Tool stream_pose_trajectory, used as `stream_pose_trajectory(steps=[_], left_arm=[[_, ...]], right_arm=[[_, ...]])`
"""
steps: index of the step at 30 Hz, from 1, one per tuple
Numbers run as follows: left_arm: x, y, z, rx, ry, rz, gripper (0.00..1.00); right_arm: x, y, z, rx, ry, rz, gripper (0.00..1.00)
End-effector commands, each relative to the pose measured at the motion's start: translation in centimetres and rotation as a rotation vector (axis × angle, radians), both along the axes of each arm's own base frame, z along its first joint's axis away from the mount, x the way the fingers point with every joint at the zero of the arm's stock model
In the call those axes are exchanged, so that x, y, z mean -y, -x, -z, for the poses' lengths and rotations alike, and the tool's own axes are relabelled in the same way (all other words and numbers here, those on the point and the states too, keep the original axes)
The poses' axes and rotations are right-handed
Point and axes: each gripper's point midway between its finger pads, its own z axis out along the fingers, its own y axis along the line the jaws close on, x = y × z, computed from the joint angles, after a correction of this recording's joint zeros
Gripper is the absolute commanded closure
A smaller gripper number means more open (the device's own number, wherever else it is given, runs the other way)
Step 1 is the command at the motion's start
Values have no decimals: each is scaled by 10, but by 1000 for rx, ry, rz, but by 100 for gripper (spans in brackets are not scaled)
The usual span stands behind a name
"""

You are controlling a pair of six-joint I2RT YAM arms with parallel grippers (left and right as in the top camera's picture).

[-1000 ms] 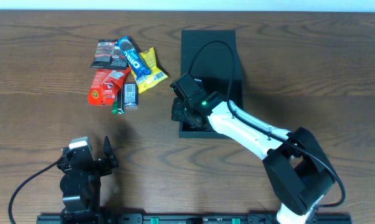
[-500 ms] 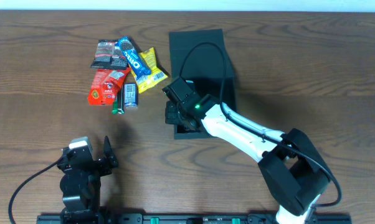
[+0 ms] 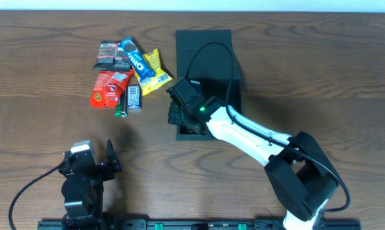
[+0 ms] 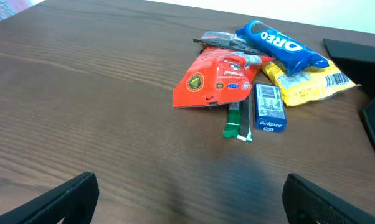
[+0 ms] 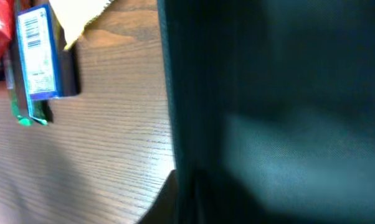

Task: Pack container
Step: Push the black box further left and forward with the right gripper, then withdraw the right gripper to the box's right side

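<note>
The container is a dark teal-black box lying open at the middle back of the table, its flap lid stretched out behind it. My right gripper is at the box's front left corner and shut on its left wall. In the right wrist view the wall fills most of the frame, with a finger pressed against it. My left gripper is open and empty near the front left edge, and its fingers frame bare wood.
A pile of snacks lies left of the box: a blue Oreo pack, a yellow packet, a red packet, a dark packet, a blue gum box and a thin green stick.
My right gripper has dragged the container a little to the left, toward the snacks; over the last half second it hardly moved. The left arm has not moved.
</note>
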Motion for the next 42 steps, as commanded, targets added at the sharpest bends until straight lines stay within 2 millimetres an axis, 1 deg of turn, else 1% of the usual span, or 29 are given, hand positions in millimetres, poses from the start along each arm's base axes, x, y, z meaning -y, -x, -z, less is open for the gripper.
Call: stream_pose_trajectory(steps=[1,2,3,4,6,9,11,12,13,14,16,19,21,23,27,31,34,38,42], left_arm=[[-1,1,9,-14,15,-12,5],[-1,1,9,-14,15,-12,5],[-1,1,9,-14,15,-12,5],[-1,1,9,-14,15,-12,5],[-1,1,9,-14,15,-12,5],[-1,1,9,-14,15,-12,5],[-1,1,9,-14,15,-12,5],[-1,1,9,-14,15,-12,5],[-1,1,9,-14,15,-12,5],[-1,1,9,-14,15,-12,5],[-1,1,9,-14,15,-12,5],[-1,1,9,-14,15,-12,5],[-1,1,9,-14,15,-12,5],[-1,1,9,-14,15,-12,5],[-1,1,9,-14,15,-12,5],[-1,1,9,-14,15,-12,5],[-1,1,9,-14,15,-12,5],[-1,1,9,-14,15,-12,5],[1,0,9,-14,20,-2,5]], right_arm=[[-13,2,-4,-23,-45,-11,48],[-17,4,-7,-33,-56,-37,25],[-19,6,-12,-42,-60,-52,11],[-20,7,-17,-48,-58,-64,1],[-20,7,-35,-45,-40,-88,1],[-20,4,-76,-5,-21,-144,1],[-17,3,-112,38,-7,-172,1],[-12,4,-135,68,2,-185,1],[-8,5,-153,94,9,-197,1],[-2,7,-178,134,20,-218,1],[9,14,-212,196,30,-254,1],[27,32,-262,301,23,-325,1],[41,47,-283,345,21,-355,1],[58,65,-299,369,25,-377,1],[86,94,-314,371,31,-387,1],[107,115,-314,339,59,-401,1],[119,128,-303,278,101,-414,1],[139,143,-279,180,213,-473,1],[155,136,-257,150,337,-446,1]])
